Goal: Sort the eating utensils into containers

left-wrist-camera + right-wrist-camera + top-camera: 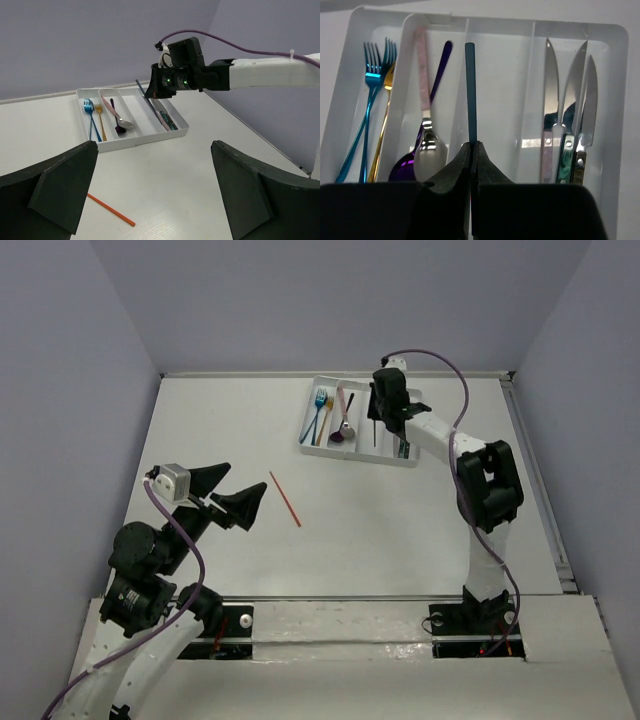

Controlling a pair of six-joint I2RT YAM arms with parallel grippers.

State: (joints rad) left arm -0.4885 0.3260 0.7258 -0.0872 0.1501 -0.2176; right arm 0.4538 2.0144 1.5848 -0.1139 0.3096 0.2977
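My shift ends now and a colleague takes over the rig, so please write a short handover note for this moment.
Right gripper: shut on the teal chopstick, held above the tray, about over its empty third compartment.
Left gripper: open, empty, above the table.
Done: blue fork and gold fork in the first compartment; pink-handled spoon and purple spoon in the second; three knives in the fourth.
Left: release the teal chopstick into the tray; the red chopstick lies on the table, not yet sorted.

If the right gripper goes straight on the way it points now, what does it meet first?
Probably the bare compartment of the white plastic tray between spoons and knives; the thin teal chopstick pinched in the right gripper would touch first. Depth is unclear.
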